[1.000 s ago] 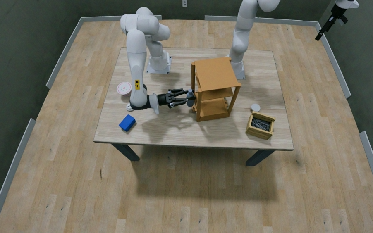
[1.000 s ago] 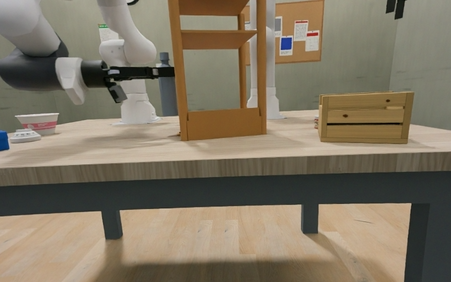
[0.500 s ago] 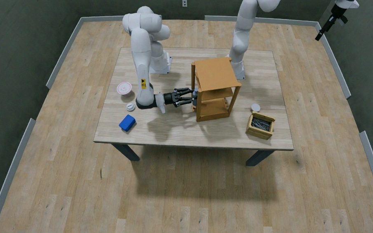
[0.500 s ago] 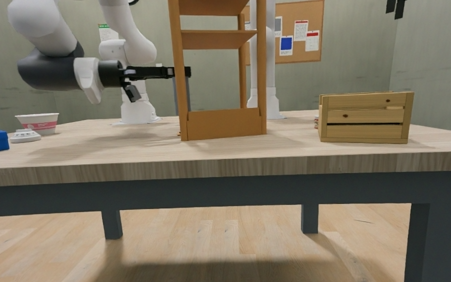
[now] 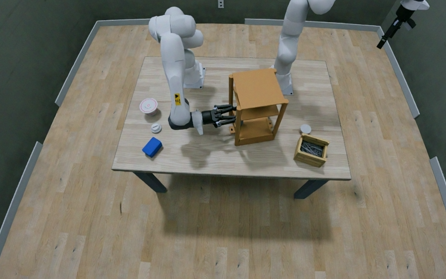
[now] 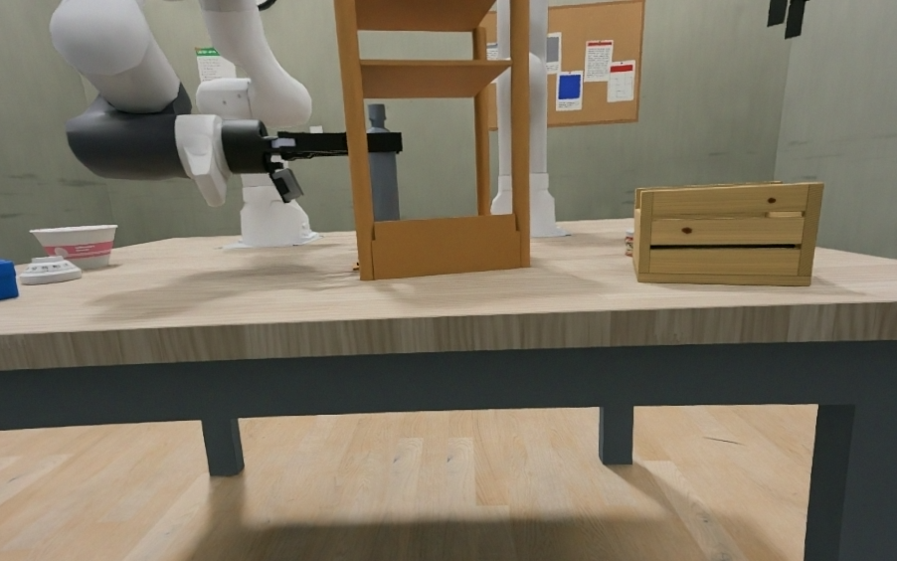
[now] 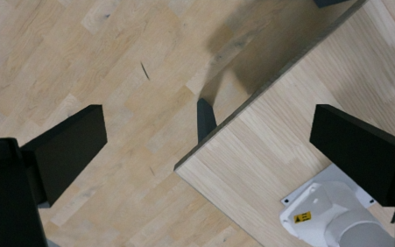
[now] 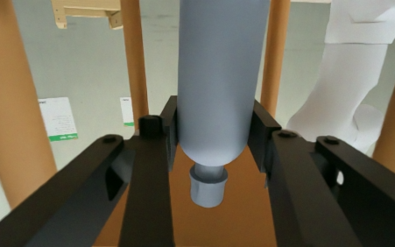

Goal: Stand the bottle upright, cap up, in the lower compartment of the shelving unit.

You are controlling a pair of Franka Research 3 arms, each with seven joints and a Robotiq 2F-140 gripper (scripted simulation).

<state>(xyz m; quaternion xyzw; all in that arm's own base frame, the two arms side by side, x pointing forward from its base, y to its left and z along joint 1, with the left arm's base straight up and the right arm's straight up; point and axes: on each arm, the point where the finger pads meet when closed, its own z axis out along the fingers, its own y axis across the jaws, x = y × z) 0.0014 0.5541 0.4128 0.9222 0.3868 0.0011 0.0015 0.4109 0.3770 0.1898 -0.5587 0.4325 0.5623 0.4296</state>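
"From above?"

"The right arm's fingers [image 5: 229, 121] [image 6: 389, 141] reached into the shelving unit's [image 5: 257, 86] [image 6: 448, 245] [image 8: 13, 88] side (bottle mostly hidden)."

"Exterior?"

"The bottle [image 6: 384, 184] [image 8: 219, 79] stood upright, cap up, inside the unit's lower compartment; the lip hid its base, so I couldn't tell whether it touched the floor."

"Left wrist?"

"The left arm's fingers [image 5: 381, 43] [image 6: 795, 19] were spread, well apart from the unit."

"Right wrist?"

"Its fingers pinched the bottle between the unit's posts."
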